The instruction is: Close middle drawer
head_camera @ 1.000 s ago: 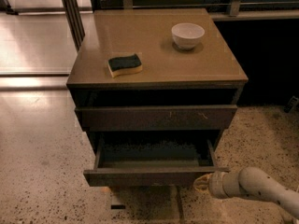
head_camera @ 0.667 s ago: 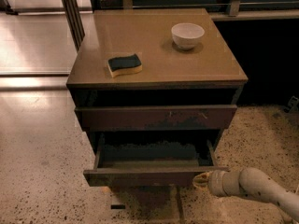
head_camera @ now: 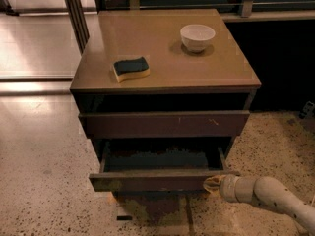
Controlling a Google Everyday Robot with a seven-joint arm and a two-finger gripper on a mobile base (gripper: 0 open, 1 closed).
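Note:
The middle drawer (head_camera: pixel 157 180) is a dark-brown wooden drawer, pulled well out of the cabinet, with its dark interior (head_camera: pixel 160 160) showing. My gripper (head_camera: pixel 212 184) comes in low from the right on a pale arm (head_camera: pixel 268 195). Its tip is at the right end of the drawer's front, touching it or very close to it. Above it, the wider front with small pale scratches (head_camera: pixel 165 124) stands slightly out of the cabinet.
On the cabinet top (head_camera: pixel 162 58) lie a green-and-yellow sponge (head_camera: pixel 131 68) and a white bowl (head_camera: pixel 197 37). A dark metal post (head_camera: pixel 76 14) stands at the back left. Speckled floor (head_camera: pixel 44 181) lies in front and to the left, and a dark recess (head_camera: pixel 285 63) to the right.
My gripper has edged slightly left and up to the right end of the drawer front. The drawer has moved in a little.

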